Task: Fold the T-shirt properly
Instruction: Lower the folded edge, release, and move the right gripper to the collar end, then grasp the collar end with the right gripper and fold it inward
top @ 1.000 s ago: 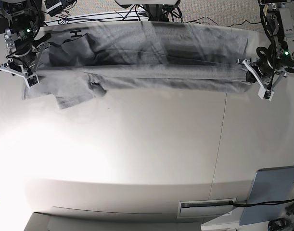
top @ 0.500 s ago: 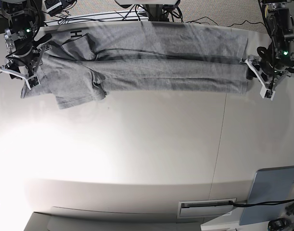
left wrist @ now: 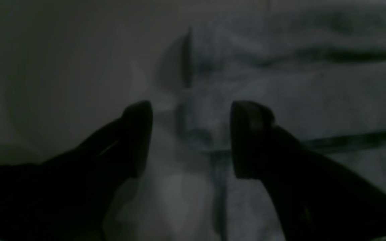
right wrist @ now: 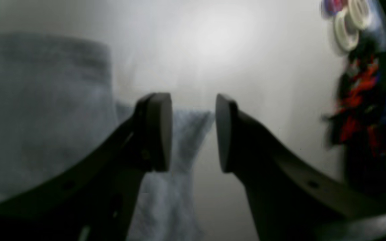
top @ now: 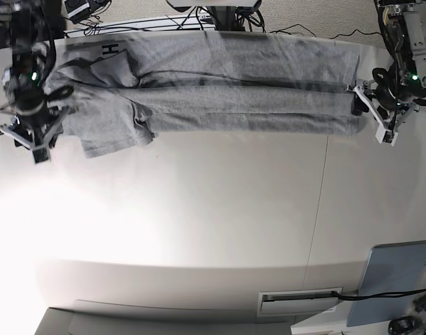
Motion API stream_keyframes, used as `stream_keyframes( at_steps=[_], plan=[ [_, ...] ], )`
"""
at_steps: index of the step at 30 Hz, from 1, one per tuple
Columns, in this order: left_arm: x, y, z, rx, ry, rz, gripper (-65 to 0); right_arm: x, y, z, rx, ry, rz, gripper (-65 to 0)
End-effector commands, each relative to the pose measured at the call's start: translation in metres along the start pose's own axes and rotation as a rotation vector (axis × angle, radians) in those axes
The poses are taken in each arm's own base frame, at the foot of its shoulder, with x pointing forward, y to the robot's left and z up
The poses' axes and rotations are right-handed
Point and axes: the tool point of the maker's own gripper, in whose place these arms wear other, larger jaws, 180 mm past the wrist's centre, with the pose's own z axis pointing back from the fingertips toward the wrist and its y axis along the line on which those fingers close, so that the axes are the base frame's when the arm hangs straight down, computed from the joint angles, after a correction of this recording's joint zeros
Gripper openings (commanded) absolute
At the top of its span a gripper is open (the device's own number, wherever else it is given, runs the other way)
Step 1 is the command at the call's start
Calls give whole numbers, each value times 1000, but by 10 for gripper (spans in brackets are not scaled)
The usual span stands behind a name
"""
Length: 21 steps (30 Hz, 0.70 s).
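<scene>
T-shirt (top: 213, 91): lies along the 12 o'clock edge of the counter (top: 213, 230), folded lengthwise into a long band, one sleeve spilling toward 6 o'clock.
Left claw (left wrist: 191, 139): released, jaws apart over the hem end at 3 o'clock.
Right claw (right wrist: 193, 132): released, empty, beside the sleeve.
Why: probably both ends were let go so the fold settles flat.

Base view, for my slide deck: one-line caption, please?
Both claws open beside the T-shirt, folded into a long band across the table.
</scene>
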Motion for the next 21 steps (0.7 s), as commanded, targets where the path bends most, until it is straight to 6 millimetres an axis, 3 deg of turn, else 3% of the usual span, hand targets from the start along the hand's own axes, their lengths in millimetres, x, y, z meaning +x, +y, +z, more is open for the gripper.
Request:
stream_keyframes(
  at_steps=[1,9,21],
  plan=[
    [12,3,6,-1,-37,-3,-276,16,-8,-4,-5,-37,-22,-429],
    [13,-1,6,-20,-46,8,-276,19,22,-48,174,41,-194,-429],
    [13,-1,6,-20,-46,8,-276,-16,49,-89,267,198,-265,-429]
  ],
)
